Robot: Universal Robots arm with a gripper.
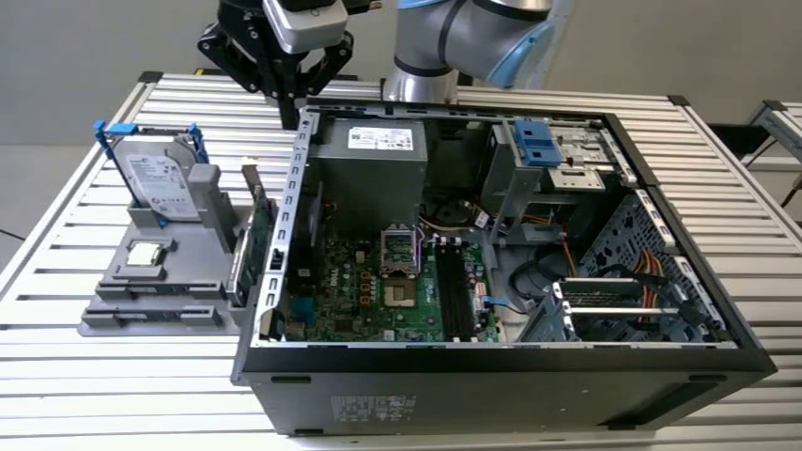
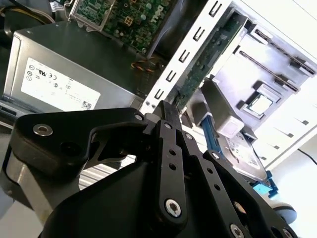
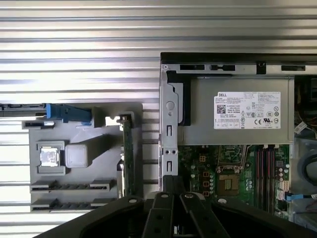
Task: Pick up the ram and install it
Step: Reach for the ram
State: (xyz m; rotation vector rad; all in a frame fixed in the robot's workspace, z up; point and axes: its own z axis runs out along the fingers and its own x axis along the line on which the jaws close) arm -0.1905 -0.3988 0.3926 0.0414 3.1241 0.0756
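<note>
Pose: my arm reaches in from the far side of the surface and the wrist hangs over the far corner of the computer case, on the exterior view's left. Jaws point straight down, above the case's side wall, clear of it and touching nothing. Jaws are together, the black fingers meeting at the tips, clamped on nothing

Surface: slatted aluminium surface, with plain grey wall and floor behind. The edge of another slatted bench stands at the exterior view's right. The case lies on its side with the panel off. Inside it are the motherboard and, at the far end, the grey power supply

A grey fixture sits just beside the case on the exterior view's left. It carries a hard drive upright in a blue bracket, a processor chip lying flat, and a green card on edge along the case wall. Two long slots lie side by side at the fixture's near end. The first wrist view looks straight down on fixture and case together

Ram: I cannot tell where it sits. The fixture's slots are empty, and the dark memory slots on the motherboard are too small to judge
</note>
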